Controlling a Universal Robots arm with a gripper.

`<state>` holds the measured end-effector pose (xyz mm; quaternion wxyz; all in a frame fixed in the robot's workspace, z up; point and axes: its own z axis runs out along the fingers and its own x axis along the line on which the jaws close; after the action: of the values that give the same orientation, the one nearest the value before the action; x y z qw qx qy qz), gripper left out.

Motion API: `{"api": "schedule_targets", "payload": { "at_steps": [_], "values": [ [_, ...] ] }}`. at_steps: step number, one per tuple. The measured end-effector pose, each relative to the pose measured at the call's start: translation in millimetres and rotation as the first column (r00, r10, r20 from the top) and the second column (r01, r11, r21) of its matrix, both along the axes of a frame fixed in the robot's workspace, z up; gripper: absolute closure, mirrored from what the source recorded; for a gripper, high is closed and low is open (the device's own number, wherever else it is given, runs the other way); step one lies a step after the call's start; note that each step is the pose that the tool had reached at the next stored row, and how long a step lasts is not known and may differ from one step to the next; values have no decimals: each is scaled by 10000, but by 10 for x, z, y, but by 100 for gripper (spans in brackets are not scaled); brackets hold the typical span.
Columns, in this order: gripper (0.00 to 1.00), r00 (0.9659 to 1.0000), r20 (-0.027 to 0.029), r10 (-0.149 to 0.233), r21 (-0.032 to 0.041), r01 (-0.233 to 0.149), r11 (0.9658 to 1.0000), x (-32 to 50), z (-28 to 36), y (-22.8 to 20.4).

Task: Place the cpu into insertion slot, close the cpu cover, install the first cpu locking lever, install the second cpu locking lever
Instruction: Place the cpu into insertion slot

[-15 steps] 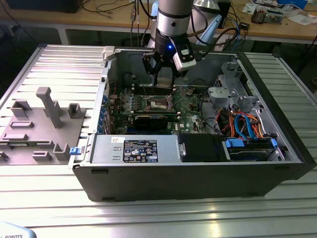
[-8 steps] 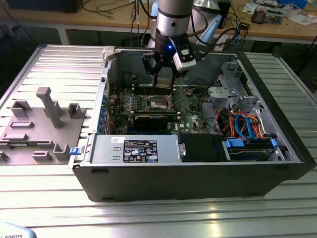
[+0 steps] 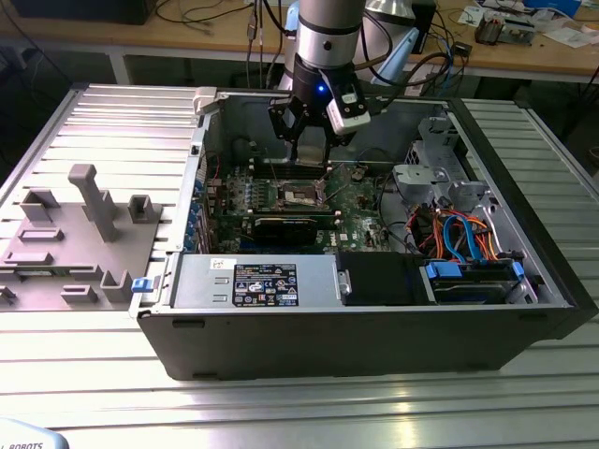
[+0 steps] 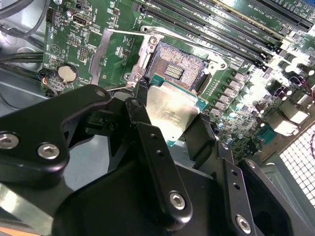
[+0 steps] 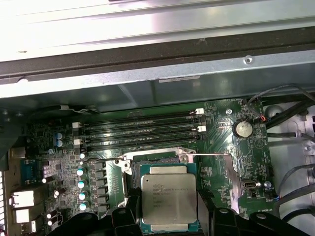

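Note:
My gripper (image 3: 309, 161) hangs inside the open computer case over the green circuit board (image 3: 360, 201). It is shut on the cpu (image 4: 170, 110), a flat square chip with a dull silver top, its black fingers (image 4: 140, 101) pressing two opposite edges. The cpu (image 5: 169, 201) hovers just above the insertion slot (image 4: 172, 66), whose dark pin field lies uncovered inside a silvery frame. The cpu hides most of the insertion slot (image 5: 157, 166) in the first wrist view. A silvery plate, apparently the cpu cover (image 4: 101, 54), sits swung aside next to the slot. A thin wire lever (image 4: 128, 32) runs along it.
Long black memory slots (image 5: 140, 132) run beside the socket. A black card (image 3: 281, 227), a power supply (image 3: 262, 283), coloured cables (image 3: 459, 234) and a drive cage (image 3: 435, 150) crowd the case. A grey fixture tray (image 3: 75, 234) lies at the exterior view's left.

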<state>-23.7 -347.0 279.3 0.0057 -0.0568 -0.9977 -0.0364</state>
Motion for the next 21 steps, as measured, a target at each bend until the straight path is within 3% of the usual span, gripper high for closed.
{"api": "schedule_targets", "payload": {
  "at_steps": [9, 21],
  "values": [
    [46, 9998, 0, -190, 0, 190, 9998, 0, 0, 0],
    [46, 9955, 0, -946, 1, 946, 9955, 0, -1, 0]
  ]
}}
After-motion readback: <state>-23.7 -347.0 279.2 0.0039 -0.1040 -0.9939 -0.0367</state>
